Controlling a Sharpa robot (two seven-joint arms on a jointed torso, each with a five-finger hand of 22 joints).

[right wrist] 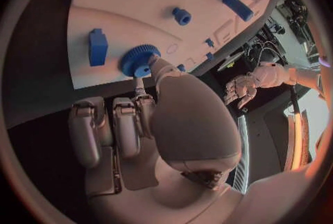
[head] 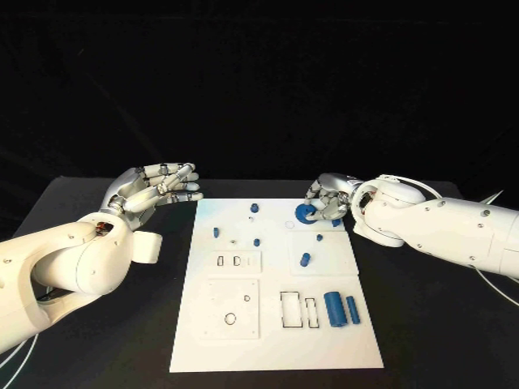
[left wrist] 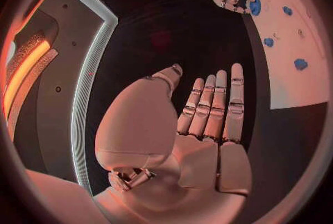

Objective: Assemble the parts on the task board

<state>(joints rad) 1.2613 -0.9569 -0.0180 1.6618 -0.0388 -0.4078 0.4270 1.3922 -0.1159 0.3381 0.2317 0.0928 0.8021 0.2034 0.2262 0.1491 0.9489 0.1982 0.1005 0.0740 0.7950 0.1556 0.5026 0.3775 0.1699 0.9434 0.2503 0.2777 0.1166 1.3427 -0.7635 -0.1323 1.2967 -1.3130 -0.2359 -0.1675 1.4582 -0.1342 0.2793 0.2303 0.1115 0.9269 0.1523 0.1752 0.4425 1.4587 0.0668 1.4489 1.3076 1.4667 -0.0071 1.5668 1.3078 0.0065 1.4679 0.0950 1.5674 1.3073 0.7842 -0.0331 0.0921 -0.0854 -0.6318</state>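
Head view: task board [head: 277, 340] on the dark surface [head: 435, 324], several blue parts lying loose, outlined recesses unfilled; assembly judged barely begun. Right hand [head: 328, 203] at the board's far right edge, pinching a blue toothed wheel [right wrist: 139, 60]. Left hand [head: 156, 190] beside the board, fingers extended, holding nothing.

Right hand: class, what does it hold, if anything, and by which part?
The right hand pinches the blue gear by its toothed rim, at the task board's far edge.
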